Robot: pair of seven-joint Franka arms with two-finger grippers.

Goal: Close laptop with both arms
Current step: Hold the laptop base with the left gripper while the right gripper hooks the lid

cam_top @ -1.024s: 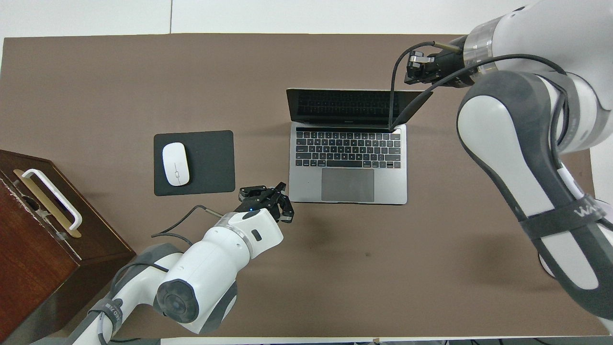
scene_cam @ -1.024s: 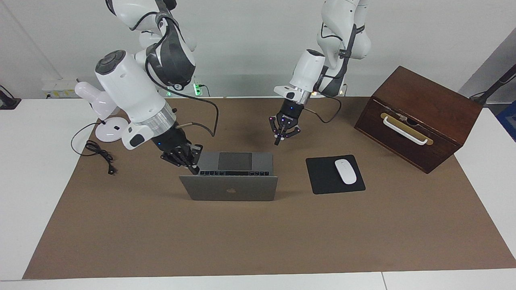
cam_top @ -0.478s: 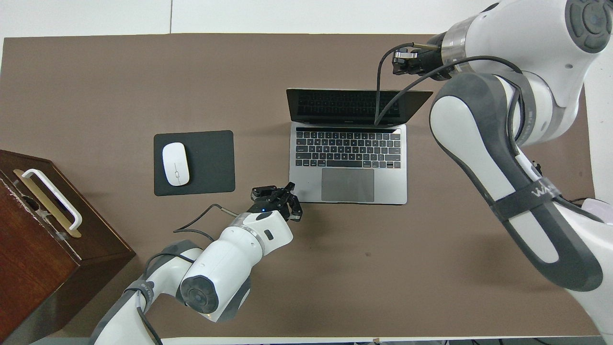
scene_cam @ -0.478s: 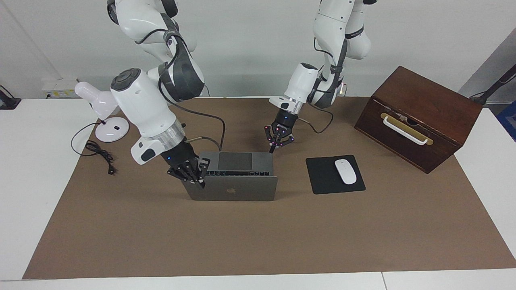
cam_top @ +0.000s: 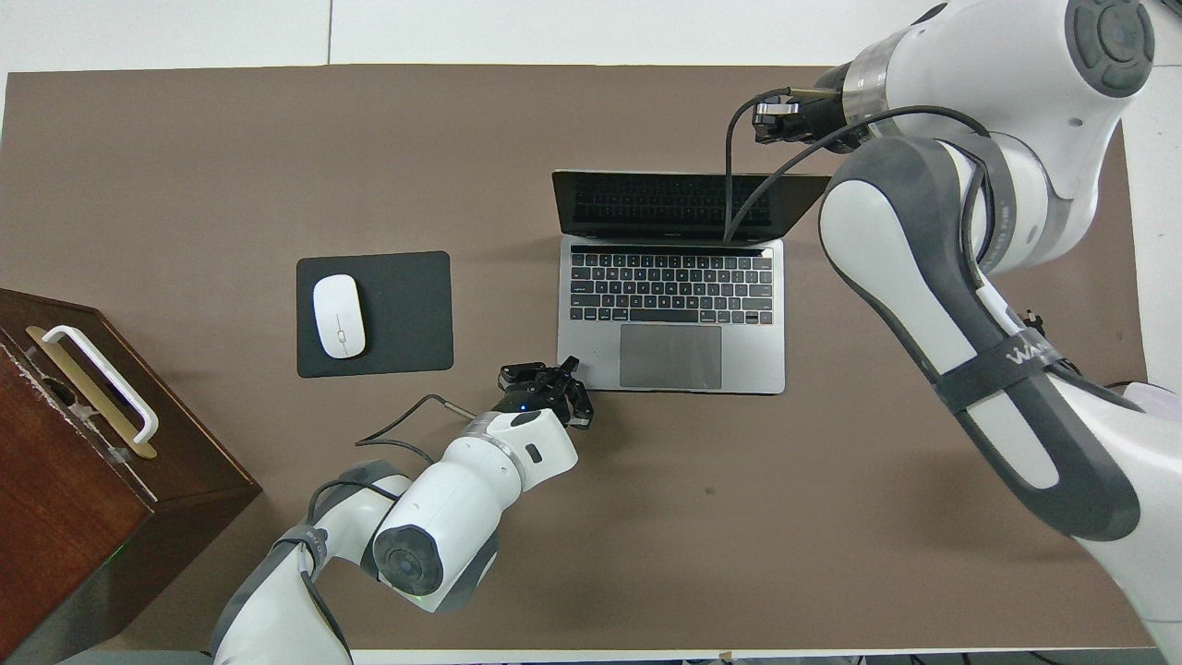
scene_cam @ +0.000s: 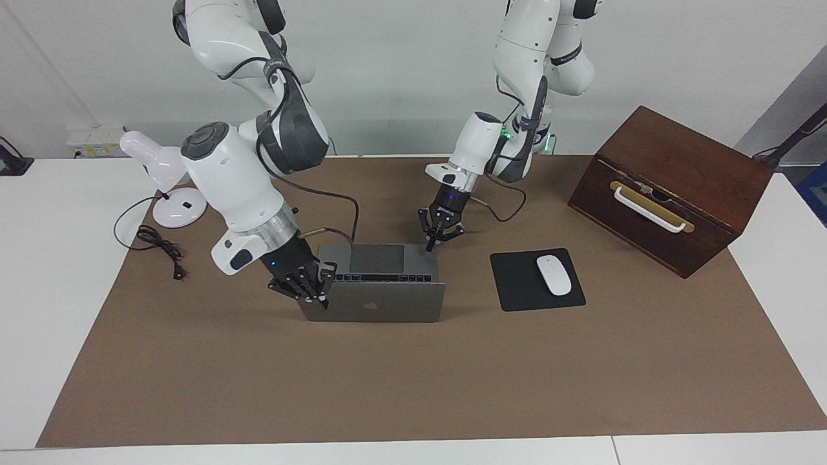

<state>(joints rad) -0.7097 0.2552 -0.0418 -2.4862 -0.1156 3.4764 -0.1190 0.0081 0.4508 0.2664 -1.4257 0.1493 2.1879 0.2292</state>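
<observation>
**Fingers at the lid corner, base corner pinned**

Fingers of the right gripper (scene_cam: 309,289) look shut against the lid's corner toward the right arm's end; whether they clamp it I cannot tell. Left gripper (scene_cam: 437,232), tips seemingly together, points down at the palm-rest corner nearest the robots. Between them the laptop (scene_cam: 378,284) stands open mid-table, near the mouse pad (scene_cam: 536,279). If the lid is pushed from one corner only, I judge it could twist or skid the base.
</observation>
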